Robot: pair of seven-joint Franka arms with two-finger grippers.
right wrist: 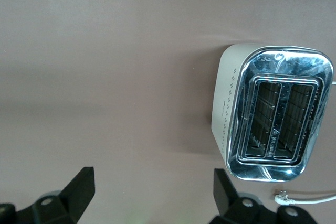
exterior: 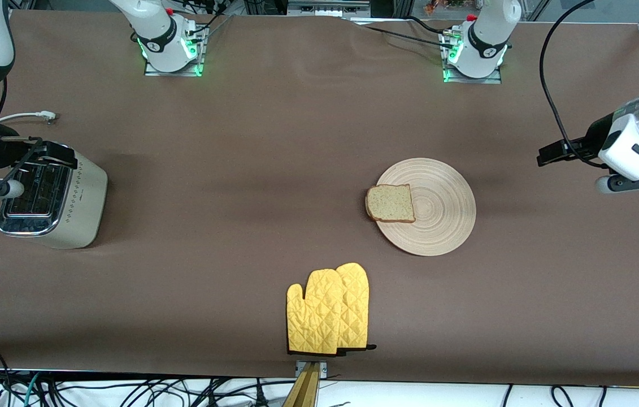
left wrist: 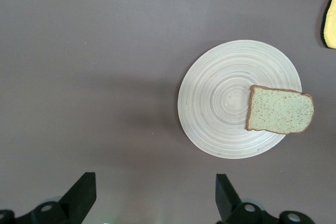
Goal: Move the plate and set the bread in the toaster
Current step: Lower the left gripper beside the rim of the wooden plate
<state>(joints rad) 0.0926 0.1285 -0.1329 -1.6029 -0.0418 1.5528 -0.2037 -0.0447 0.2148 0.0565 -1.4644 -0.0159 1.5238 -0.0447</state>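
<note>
Nothing looks begun: nearest the front camera lie yellow oven mitts (exterior: 329, 309), then the round grooved wooden plate (exterior: 443, 192) with the speckled bread (exterior: 391, 203) overhanging its rim toward the right arm's end. The left gripper (left wrist: 152, 198) hangs wide and empty over bare table beside the plate and must descend onto the rim; the right gripper (right wrist: 149, 195), equally wide, waits by the chrome-topped toaster (exterior: 53, 198)

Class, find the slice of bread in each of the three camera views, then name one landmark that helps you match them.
Front view: the bread overhangs the plate edge toward the right arm's end.
Left wrist view: bread overhangs the plate rim.
Right wrist view: not in it.
Shared landmark: yellow oven mitts, in front and left wrist views.
</note>
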